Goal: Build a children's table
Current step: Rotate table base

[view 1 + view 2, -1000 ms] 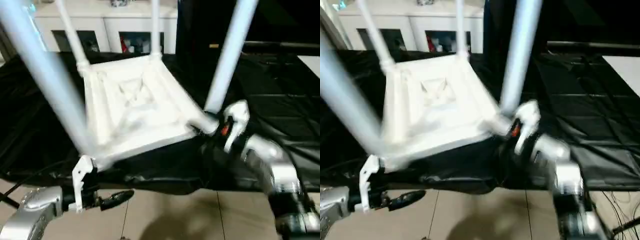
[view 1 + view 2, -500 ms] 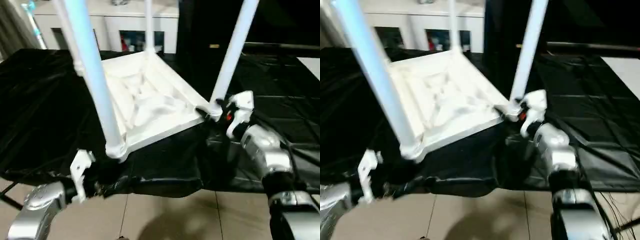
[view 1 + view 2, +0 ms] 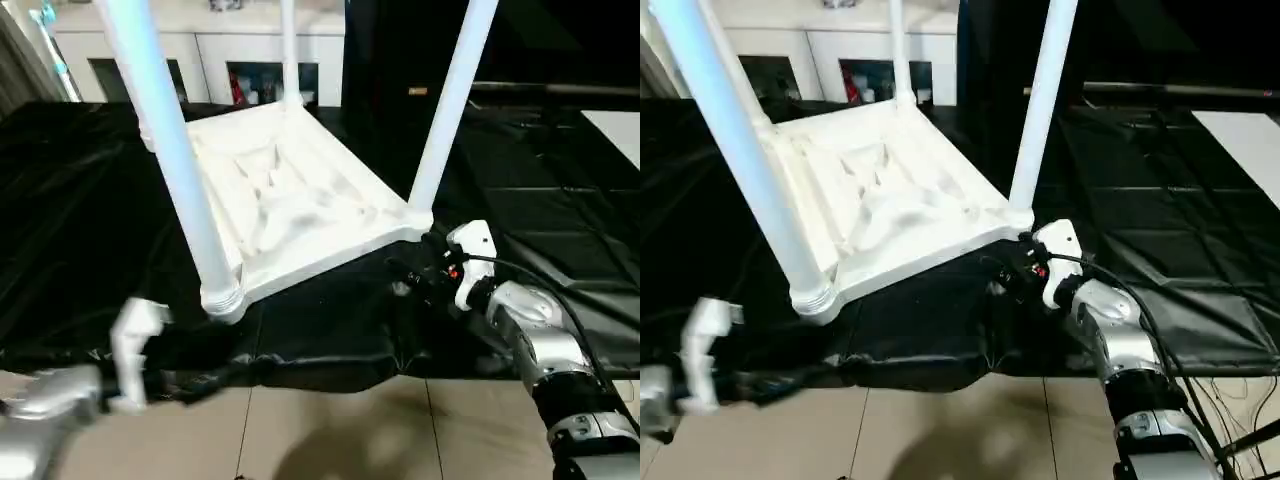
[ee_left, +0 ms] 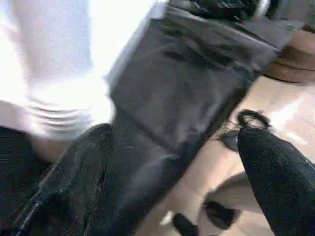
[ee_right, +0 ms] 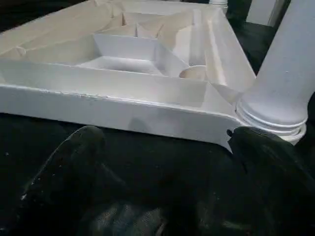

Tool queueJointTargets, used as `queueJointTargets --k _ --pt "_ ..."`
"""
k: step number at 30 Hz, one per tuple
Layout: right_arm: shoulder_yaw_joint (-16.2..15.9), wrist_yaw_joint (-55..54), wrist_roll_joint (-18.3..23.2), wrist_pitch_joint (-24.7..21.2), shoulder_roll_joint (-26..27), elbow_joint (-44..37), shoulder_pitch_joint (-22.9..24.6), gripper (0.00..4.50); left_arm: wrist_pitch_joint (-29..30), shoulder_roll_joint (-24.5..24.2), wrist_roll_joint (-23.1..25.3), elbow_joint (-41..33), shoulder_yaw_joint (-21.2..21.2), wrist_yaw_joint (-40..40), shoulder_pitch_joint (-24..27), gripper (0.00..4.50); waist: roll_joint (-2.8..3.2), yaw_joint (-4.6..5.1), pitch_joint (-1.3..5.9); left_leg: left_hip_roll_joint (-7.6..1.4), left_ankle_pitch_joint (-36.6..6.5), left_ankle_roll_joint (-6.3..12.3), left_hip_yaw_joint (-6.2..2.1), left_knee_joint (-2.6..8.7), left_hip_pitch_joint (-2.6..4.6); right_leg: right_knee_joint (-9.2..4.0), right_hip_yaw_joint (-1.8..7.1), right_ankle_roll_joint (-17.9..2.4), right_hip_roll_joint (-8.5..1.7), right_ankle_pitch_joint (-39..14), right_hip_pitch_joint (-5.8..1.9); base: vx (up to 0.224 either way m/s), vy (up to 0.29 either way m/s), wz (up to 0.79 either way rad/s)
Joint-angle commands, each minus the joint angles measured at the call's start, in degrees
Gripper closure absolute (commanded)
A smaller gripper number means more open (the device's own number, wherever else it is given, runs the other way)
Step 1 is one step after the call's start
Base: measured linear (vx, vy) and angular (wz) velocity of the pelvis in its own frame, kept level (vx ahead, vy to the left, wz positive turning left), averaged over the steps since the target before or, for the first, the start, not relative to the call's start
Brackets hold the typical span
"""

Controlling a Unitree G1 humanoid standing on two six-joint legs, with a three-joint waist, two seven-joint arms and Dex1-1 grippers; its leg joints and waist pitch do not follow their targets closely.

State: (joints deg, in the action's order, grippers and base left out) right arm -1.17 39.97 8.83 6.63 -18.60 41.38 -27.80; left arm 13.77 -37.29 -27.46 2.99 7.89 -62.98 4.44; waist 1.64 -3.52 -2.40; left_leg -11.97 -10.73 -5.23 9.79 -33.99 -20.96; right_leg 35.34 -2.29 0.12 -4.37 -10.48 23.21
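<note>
Both grippers are spread wide and holding nothing: the right gripper (image 3: pixel 1015 275) sits just off the near corner of the children's table (image 3: pixel 290 195), and the left gripper (image 3: pixel 215 378) hangs blurry past the black-sheeted table's (image 3: pixel 560 215) front edge, over bare tiled floor (image 3: pixel 340 430). The white plastic table lies upside down on the crinkly black sheet, ribbed underside up. Its smooth tapered legs (image 3: pixel 165 150) run out of frame at the top.

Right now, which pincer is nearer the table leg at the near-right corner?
Right. The right pincer sits open just below that leg's socket; the left pincer hangs open off the black-sheeted table's front edge, by the near-left leg.
</note>
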Motion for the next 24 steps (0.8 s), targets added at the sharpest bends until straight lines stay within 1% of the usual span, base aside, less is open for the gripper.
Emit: queueJointTargets --k 1,2,3,4,5,6,7,8,9,10,11,12,13,14,15,18,19,20,22,23,24 --pt "-1.2 -0.9 -1.7 0.7 0.4 1.3 -0.7 0.00 0.2 -0.6 -1.6 -1.0 3.0 1.8 -1.2 0.08 0.09 -0.05 2.79 -0.46 -17.5 1.18 0.28 4.42 0.59 -4.50 1.50 -11.6 -2.07 -17.7 -2.03 0.000 0.000 0.00" --pt "-1.6 -1.8 -2.5 0.6 0.6 2.0 -1.0 0.00 0.6 -0.6 -2.4 -1.4 3.9 2.4 -2.0 0.08 0.27 -0.13 2.86 -0.45 -17.2 0.98 0.31 4.37 0.72 -4.44 1.53 -11.9 -2.06 -17.2 -1.92 0.000 0.000 0.00" --pt "-1.9 -3.4 -3.4 0.2 1.1 3.0 -1.6 0.00 1.1 -0.8 -3.3 -1.8 5.0 3.3 -3.0 0.08 0.26 -0.07 2.89 -0.44 -17.1 0.91 0.32 4.38 0.68 -4.39 1.53 -12.1 -2.03 -16.7 -1.94 0.000 0.000 0.00" --pt "-1.9 -4.6 -3.9 -0.1 1.5 3.7 -1.9 0.00 1.4 -0.9 -3.7 -2.0 5.5 3.9 -3.6 0.08 -0.02 -0.01 2.88 -0.44 -16.8 0.85 0.30 4.43 0.56 -4.32 1.50 -12.2 -1.99 -16.3 -2.05 0.000 0.000 0.00" --pt "-2.1 -7.9 -5.0 -0.4 2.4 5.3 -2.8 0.00 2.6 -1.1 -4.7 -2.3 6.3 4.5 -5.0 0.08 0.15 0.00 2.97 -0.39 -16.1 0.64 0.30 4.37 0.61 -4.06 1.55 -12.7 -2.07 -15.0 -2.03 0.000 0.000 0.00" --pt "-2.3 -8.8 -5.4 -0.3 2.6 5.9 -3.1 0.00 2.8 -1.0 -4.9 -2.4 6.4 4.6 -5.6 0.08 0.15 0.01 2.94 -0.35 -15.9 0.48 0.26 4.44 0.54 -4.07 1.49 -12.6 -2.04 -15.1 -2.13 0.000 0.000 0.00" --pt "-2.5 -10.0 -6.0 0.0 3.0 6.6 -3.5 0.00 3.1 -0.9 -5.1 -2.3 6.5 4.7 -6.3 0.08 0.21 -0.11 3.06 -0.36 -15.6 0.26 0.34 4.32 0.79 -4.02 1.53 -12.7 -2.06 -14.4 -2.00 0.000 0.000 0.00" --pt "-2.7 -10.5 -6.4 0.1 3.3 7.1 -3.7 0.00 3.2 -0.7 -5.2 -2.2 6.4 4.7 -7.0 0.08 0.13 -0.03 3.12 -0.36 -14.9 0.35 0.29 4.31 0.61 -3.87 1.53 -12.8 -2.05 -13.1 -2.26 0.000 0.000 0.00" --pt "-2.9 -11.3 -6.8 0.3 3.7 7.7 -4.0 0.00 3.4 -0.1 -5.7 -2.0 6.2 4.8 -8.0 0.08 0.12 -0.10 3.18 -0.33 -14.5 0.43 0.37 4.20 0.67 -3.83 1.54 -12.8 -2.02 -12.5 -2.21 0.000 0.000 0.00" --pt "-2.9 -11.3 -6.8 0.3 3.7 7.7 -4.0 0.00 3.4 -0.1 -5.7 -2.0 6.2 4.8 -8.0 0.08 0.17 -0.10 3.19 -0.31 -14.1 0.43 0.41 4.16 0.64 -3.74 1.55 -13.0 -2.03 -11.9 -2.23 0.000 0.000 0.00" --pt "-3.0 -12.4 -7.3 0.3 4.6 8.5 -4.6 0.00 3.2 1.6 -6.5 -1.0 6.1 5.9 -10.8 0.08 0.03 -0.07 3.29 -0.30 -12.8 0.68 0.45 4.10 0.44 -3.54 1.54 -13.1 -1.99 -10.1 -2.46 0.000 0.000 0.00" --pt "-3.0 -12.7 -7.3 0.3 4.9 8.7 -4.9 0.00 3.2 2.4 -6.9 -0.5 6.3 6.5 -12.0 0.08 0.12 -0.14 3.42 -0.28 -12.4 0.68 0.48 3.98 0.64 -3.51 1.52 -13.4 -1.96 -9.3 -2.40 0.000 0.000 0.00" --pt "-3.0 -13.3 -7.5 0.3 5.5 9.0 -5.2 0.00 3.4 3.5 -7.4 0.3 6.4 7.4 -13.9 0.08 -0.08 -0.17 3.45 -0.24 -11.6 0.86 0.65 3.84 0.65 -3.37 1.56 -14.0 -1.90 -7.6 -2.36 0.000 0.000 0.00" --pt "-3.1 -13.8 -7.9 0.4 6.2 9.5 -5.7 0.00 3.3 4.6 -7.0 1.3 5.3 7.6 -16.4 0.08 -0.06 -0.33 3.52 -0.26 -10.6 0.96 0.52 3.87 0.40 -3.15 1.51 -14.2 -2.03 -6.3 -2.67 0.000 0.000 0.00" --pt "-3.1 -13.9 -7.9 0.5 6.3 9.6 -5.8 0.00 3.3 4.7 -7.0 1.4 5.2 7.6 -16.7 0.08 -0.06 -0.32 3.54 -0.22 -10.2 0.99 0.51 3.84 0.36 -3.08 1.48 -14.2 -2.02 -6.0 -2.71 0.000 0.000 0.00" --pt "-3.5 -14.9 -8.7 1.1 7.3 11.1 -6.7 0.00 3.5 6.3 -6.2 1.9 2.6 7.5 -19.7 0.08 -0.07 -0.19 3.58 -0.24 -9.9 0.99 0.49 3.81 0.34 -3.03 1.46 -14.0 -2.14 -6.0 -2.84 0.000 0.000 0.00" --pt "-3.7 -15.6 -9.2 1.4 7.7 12.1 -7.3 0.00 4.5 7.2 -7.0 1.0 1.7 7.2 -20.5 0.08 0.15 -0.18 3.61 -0.25 -9.8 0.80 0.49 3.74 0.35 -2.98 1.47 -14.3 -2.21 -5.8 -2.82 0.000 0.000 0.00" --pt "-3.9 -16.3 -9.6 1.6 8.0 12.9 -7.8 0.00 5.4 7.9 -7.7 0.0 0.9 7.1 -21.0 0.08 0.17 -0.10 3.63 -0.27 -9.8 0.61 0.57 3.69 0.43 -3.03 1.48 -14.6 -2.19 -5.4 -2.75 0.000 0.000 0.00" --pt "-4.1 -17.4 -10.0 1.7 8.5 13.8 -8.5 0.00 6.6 9.2 -8.7 -1.9 -0.8 6.4 -21.6 0.08 0.09 -0.05 3.63 -0.25 -9.8 0.66 0.56 3.68 0.28 -2.91 1.50 -14.7 -2.21 -4.9 -2.91 0.000 0.000 0.00" --pt "-4.1 -19.1 -10.4 1.6 9.2 14.8 -9.3 0.00 7.9 11.4 -9.8 -4.6 -3.3 6.1 -22.5 0.08 0.14 -0.01 3.72 -0.35 -9.3 0.69 0.56 3.68 0.38 -2.86 1.47 -15.1 -2.17 -4.0 -2.89 0.000 0.000 0.00" --pt "-4.0 -19.8 -10.5 1.5 9.5 15.1 -9.6 0.00 8.4 12.4 -10.0 -5.6 -4.5 6.0 -22.8 0.08 0.05 0.00 3.70 -0.28 -9.1 0.76 0.59 3.62 0.30 -2.83 1.46 -15.2 -2.12 -3.6 -2.94 0.000 0.000 0.00"
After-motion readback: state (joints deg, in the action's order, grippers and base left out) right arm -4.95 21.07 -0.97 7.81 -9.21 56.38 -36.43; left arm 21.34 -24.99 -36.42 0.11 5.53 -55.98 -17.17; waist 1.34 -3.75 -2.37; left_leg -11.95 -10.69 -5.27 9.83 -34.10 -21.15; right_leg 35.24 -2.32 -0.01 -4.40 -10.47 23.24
